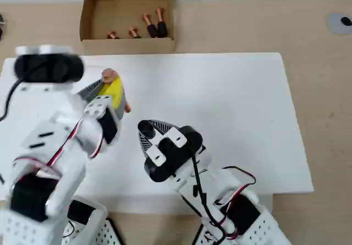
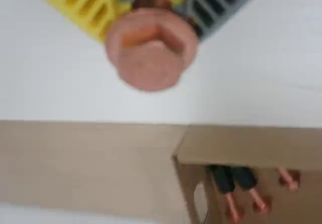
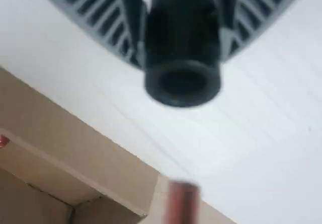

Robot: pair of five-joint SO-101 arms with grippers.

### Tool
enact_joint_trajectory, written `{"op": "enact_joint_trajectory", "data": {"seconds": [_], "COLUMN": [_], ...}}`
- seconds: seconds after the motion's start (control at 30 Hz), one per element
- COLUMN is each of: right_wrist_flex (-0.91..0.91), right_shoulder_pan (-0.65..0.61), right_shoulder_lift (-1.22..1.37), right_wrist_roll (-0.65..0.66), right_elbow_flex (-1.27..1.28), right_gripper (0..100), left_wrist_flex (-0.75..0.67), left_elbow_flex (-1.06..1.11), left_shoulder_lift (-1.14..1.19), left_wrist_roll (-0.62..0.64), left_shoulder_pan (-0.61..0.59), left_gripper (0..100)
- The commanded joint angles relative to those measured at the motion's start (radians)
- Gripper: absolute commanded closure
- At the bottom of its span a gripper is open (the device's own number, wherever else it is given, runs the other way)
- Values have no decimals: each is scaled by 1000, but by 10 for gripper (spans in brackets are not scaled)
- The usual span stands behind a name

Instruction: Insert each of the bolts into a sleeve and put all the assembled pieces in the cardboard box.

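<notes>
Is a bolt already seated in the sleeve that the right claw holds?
No, the black sleeve in the right claw shows an open, empty bore.

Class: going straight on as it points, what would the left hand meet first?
Probably the front wall of the cardboard box; the left hand, shut on a bolt, points towards it, though depth is unclear.

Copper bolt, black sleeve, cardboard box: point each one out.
copper bolt (image 2: 151, 50), left wrist view, on its head.
black sleeve (image 3: 181, 38), right wrist view, on its body.
cardboard box (image 1: 127, 45), high view, on its near wall.
</notes>
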Motion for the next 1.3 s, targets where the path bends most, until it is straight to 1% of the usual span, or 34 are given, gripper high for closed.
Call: {"op": "enact_joint_trajectory", "data": {"seconds": [0.0, 0.1, 0.23, 0.27, 0.67, 0.8, 0.9, 1.07, 1.27], "right_wrist_flex": [-26, -25, -25, -25, -25, -18, -17, -15, 43], "right_shoulder_pan": [-13, -13, -13, -13, -13, -13, -13, -13, -13], "right_shoulder_lift": [4, 4, 4, 4, -1, 4, 4, 4, 4], "right_wrist_roll": [-8, -8, -8, -8, -8, -8, -8, -8, -9], "right_elbow_flex": [-1, 1, 4, 5, -4, -44, -65, -81, -120], "right_gripper": [988, 988, 988, 988, 988, 988, 988, 988, 988], "left_wrist_flex": [21, 26, 92, 101, 124, 126, 121, 23, -127], "left_elbow_flex": [-83, -84, -84, -84, -77, -51, -28, 25, 146], "left_shoulder_lift": [-64, -107, -142, -145, -151, -153, -153, -153, -154], "left_wrist_roll": [5, 6, 5, 2, -3, -44, -51, -52, -49], "left_shoulder_pan": [12, 66, 207, 227, 227, 227, 227, 227, 218], "left_gripper": [991, 991, 991, 991, 991, 991, 991, 991, 991]}}
